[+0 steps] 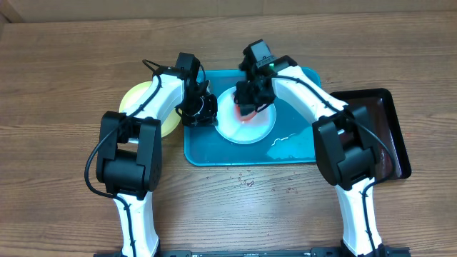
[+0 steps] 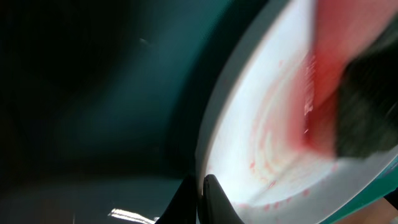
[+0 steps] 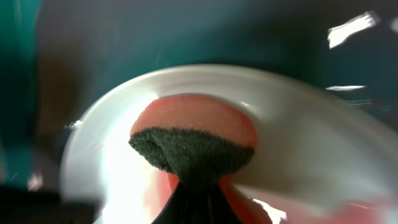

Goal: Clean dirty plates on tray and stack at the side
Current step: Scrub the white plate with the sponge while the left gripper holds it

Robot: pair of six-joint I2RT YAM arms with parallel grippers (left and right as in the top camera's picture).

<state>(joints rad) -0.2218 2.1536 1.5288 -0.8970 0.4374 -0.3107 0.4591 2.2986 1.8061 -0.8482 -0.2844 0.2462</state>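
Overhead view: turquoise tray point(image 1: 214, 150) at the middle of the worktop point(image 1: 71, 57), carrying a single pale-blue-rimmed plate point(image 1: 260, 132) near its middle. A yellow-green plate point(image 1: 136, 100) lies off the tray, on the worktop just beside the tray's left edge, partly under the left arm; whether a second plate lies beneath it cannot be told. A black tray point(image 1: 393, 114) sits by the turquoise tray's right edge. The left claw point(image 1: 198, 114) is down at the plate's left rim. The right claw point(image 1: 248, 100) is over the plate's centre with a sponge point(image 1: 246, 112).

Left wrist view: left claw point(image 2: 202, 202), jaws together, with its tips at the rim of the pale-blue-rimmed plate point(image 2: 261, 124); whether they pinch the rim cannot be told. Red smears point(image 2: 267, 149) ring the white centre, and the sponge point(image 2: 360, 106) crosses the plate's far side. The turquoise tray point(image 2: 124, 93) shows dark behind.

Right wrist view: right claw point(image 3: 193, 196) clamped on the sponge point(image 3: 193, 143), whose dark scouring face and red body rest on the pale-blue-rimmed plate point(image 3: 298, 124). The turquoise tray point(image 3: 186, 31) lies beyond.

Status, as judged: at least one plate is cleaned and set aside. The plate on the tray is mid-scrub and not yet clean, and it is yet to be moved onto the side stack.
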